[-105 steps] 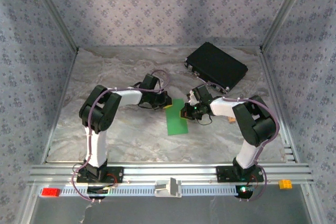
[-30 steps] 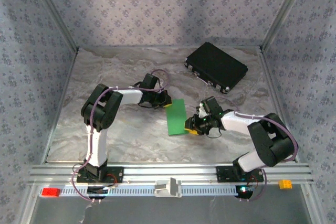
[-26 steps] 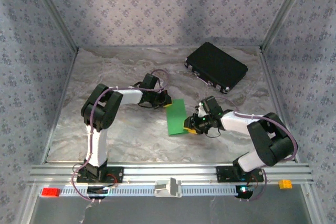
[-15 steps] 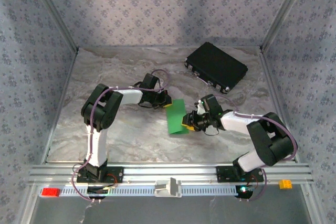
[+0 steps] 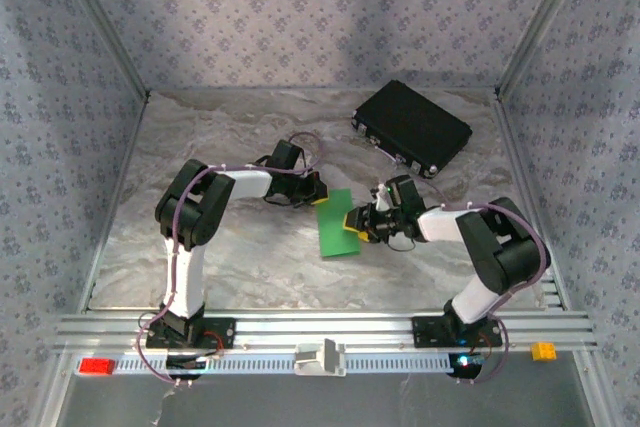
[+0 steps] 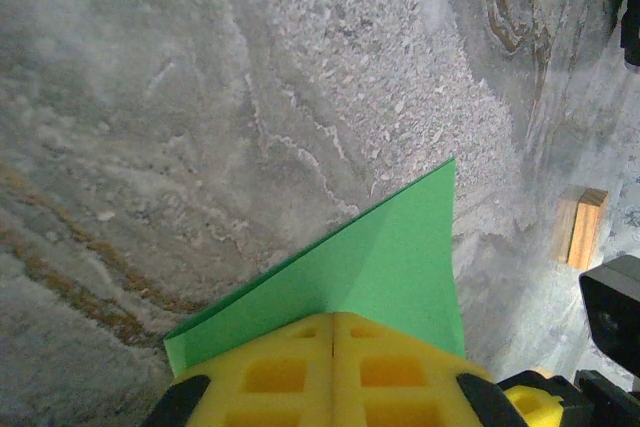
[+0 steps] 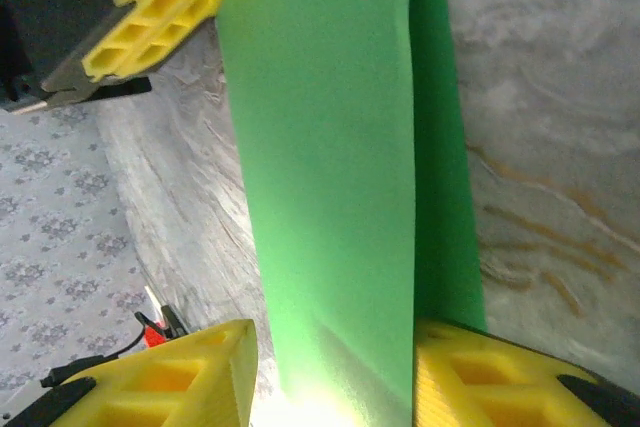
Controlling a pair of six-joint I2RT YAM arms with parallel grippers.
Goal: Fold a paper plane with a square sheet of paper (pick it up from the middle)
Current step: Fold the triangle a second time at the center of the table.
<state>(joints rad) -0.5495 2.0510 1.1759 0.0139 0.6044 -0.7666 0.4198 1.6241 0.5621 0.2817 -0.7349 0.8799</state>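
1. On the front rail at far left, a small red block (image 5: 97, 366) sits outside the marble-patterned table (image 5: 220, 137).
2. The left gripper (image 5: 313, 190) reaches in low over the middle of the table. In the left wrist view its yellow fingers (image 6: 270, 372) are pressed flat together, with no gap at the seam. They are clamped on the far end of the square sheet of paper (image 5: 336, 225).
3. The bright green sheet lies at the centre of the table between the two grippers, well apart from the case. The left wrist view shows it (image 6: 390, 267) running from the fingers to a sharp point, one face darker than the other. The right wrist view shows it (image 7: 330, 197) as a long band with a lengthwise crease near its right side.
4. The right gripper (image 5: 358, 223) sits at the sheet's right edge. Its two yellow fingers (image 7: 160, 377) are spread wide apart, and the green band runs through the gap between them. I cannot tell whether either finger touches the paper.
5. A small wooden block (image 6: 580, 227) lies on the table beyond the sheet's point.
6. A black rectangular case (image 5: 412, 128) rests at the far right corner of the table.
7. An orange-yellow block (image 5: 543, 350) sits on the front rail at far right.
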